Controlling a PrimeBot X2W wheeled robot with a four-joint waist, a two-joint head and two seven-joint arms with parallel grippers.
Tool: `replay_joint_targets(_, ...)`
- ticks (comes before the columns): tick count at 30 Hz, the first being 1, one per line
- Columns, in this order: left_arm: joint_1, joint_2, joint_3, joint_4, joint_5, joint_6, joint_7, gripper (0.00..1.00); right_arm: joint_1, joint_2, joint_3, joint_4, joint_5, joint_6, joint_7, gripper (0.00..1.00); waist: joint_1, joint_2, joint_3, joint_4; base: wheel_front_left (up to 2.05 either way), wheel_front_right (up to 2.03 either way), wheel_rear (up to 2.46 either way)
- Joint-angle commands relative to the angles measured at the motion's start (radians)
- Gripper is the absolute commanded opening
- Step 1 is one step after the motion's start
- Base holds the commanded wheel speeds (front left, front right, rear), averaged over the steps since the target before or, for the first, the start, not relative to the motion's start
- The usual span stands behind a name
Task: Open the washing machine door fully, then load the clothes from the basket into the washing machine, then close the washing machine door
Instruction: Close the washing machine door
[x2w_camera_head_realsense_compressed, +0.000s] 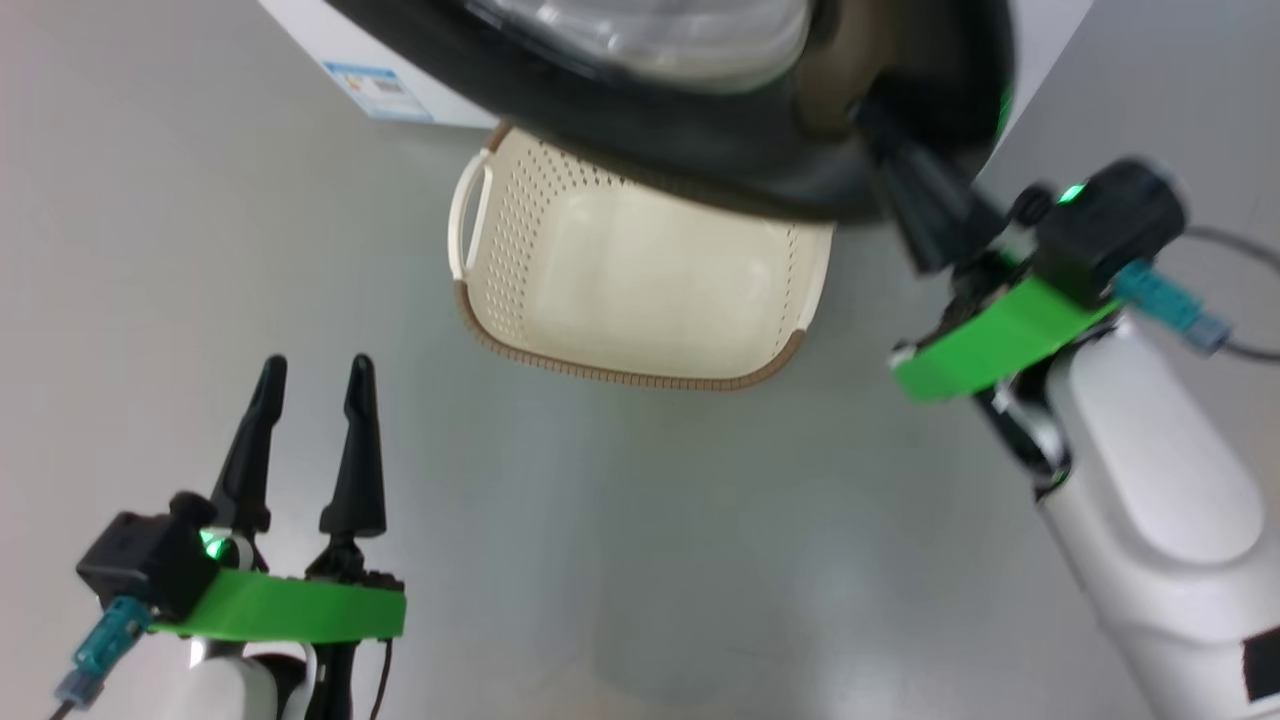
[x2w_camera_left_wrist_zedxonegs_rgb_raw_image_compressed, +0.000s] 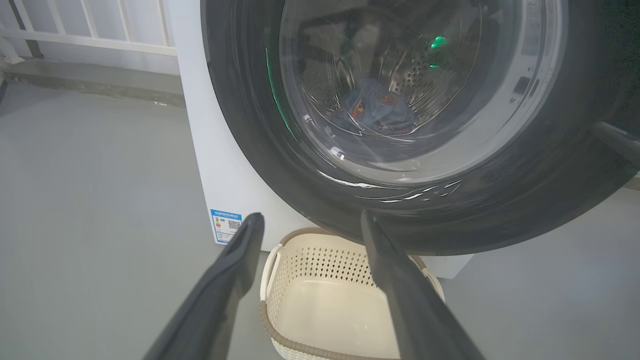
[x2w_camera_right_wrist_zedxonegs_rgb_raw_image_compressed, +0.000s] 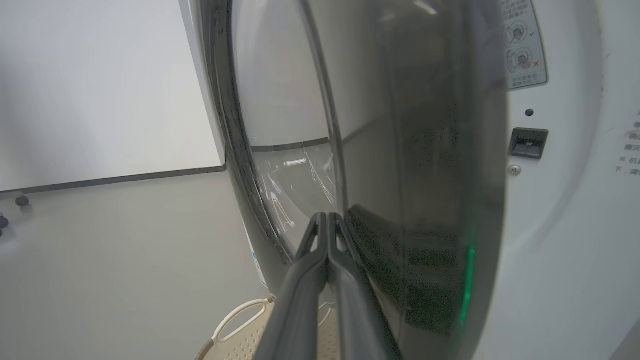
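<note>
The washing machine door (x2w_camera_head_realsense_compressed: 700, 150), glossy black with a bulging glass window, hangs over the basket (x2w_camera_head_realsense_compressed: 640, 300), which looks empty on the floor. My right gripper (x2w_camera_head_realsense_compressed: 885, 140) is shut with nothing in it, its fingertips (x2w_camera_right_wrist_zedxonegs_rgb_raw_image_compressed: 327, 220) resting against the door's outer face (x2w_camera_right_wrist_zedxonegs_rgb_raw_image_compressed: 420, 200). The door stands ajar: the latch slot (x2w_camera_right_wrist_zedxonegs_rgb_raw_image_compressed: 527, 142) on the washing machine (x2w_camera_right_wrist_zedxonegs_rgb_raw_image_compressed: 560, 240) front is uncovered. Through the glass (x2w_camera_left_wrist_zedxonegs_rgb_raw_image_compressed: 400, 90) I see the clothes (x2w_camera_left_wrist_zedxonegs_rgb_raw_image_compressed: 375, 107), blue with orange marks, lying in the steel drum. My left gripper (x2w_camera_head_realsense_compressed: 316, 365) is open and empty, low and left of the basket (x2w_camera_left_wrist_zedxonegs_rgb_raw_image_compressed: 325, 305).
The white washer side (x2w_camera_left_wrist_zedxonegs_rgb_raw_image_compressed: 220, 165) carries a small blue label (x2w_camera_left_wrist_zedxonegs_rgb_raw_image_compressed: 226, 226). Bare grey floor (x2w_camera_head_realsense_compressed: 620, 520) spreads around the basket. A white railing (x2w_camera_left_wrist_zedxonegs_rgb_raw_image_compressed: 90, 30) and a wall run behind the machine's left side. My right forearm (x2w_camera_head_realsense_compressed: 1150, 480) stands right of the basket.
</note>
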Motion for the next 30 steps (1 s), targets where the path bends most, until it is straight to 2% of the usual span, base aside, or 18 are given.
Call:
replay_joint_targets(1,-0.028,0.018,0.025,-0.03,-0.014,-0.002,-0.006,1.0,-0.031,0.008,-0.021,-0.02,-0.022,0.001,-0.005,0.0,-0.0001,0.0,0.041,0.01,0.0,0.0,0.0)
replay_joint_targets(14,-0.078,0.018,-0.007,-0.045,-0.049,-0.002,-0.006,1.0,-0.206,-0.019,-0.116,0.018,-0.051,0.001,-0.005,0.0,-0.0001,0.0,0.153,0.025,0.0,0.0,0.0)
replay_joint_targets(30,-0.136,0.018,-0.046,-0.071,-0.061,-0.002,-0.006,1.0,-0.442,-0.036,-0.136,0.09,-0.044,0.001,-0.005,0.0,-0.0001,0.0,0.24,0.021,0.0,0.0,0.0)
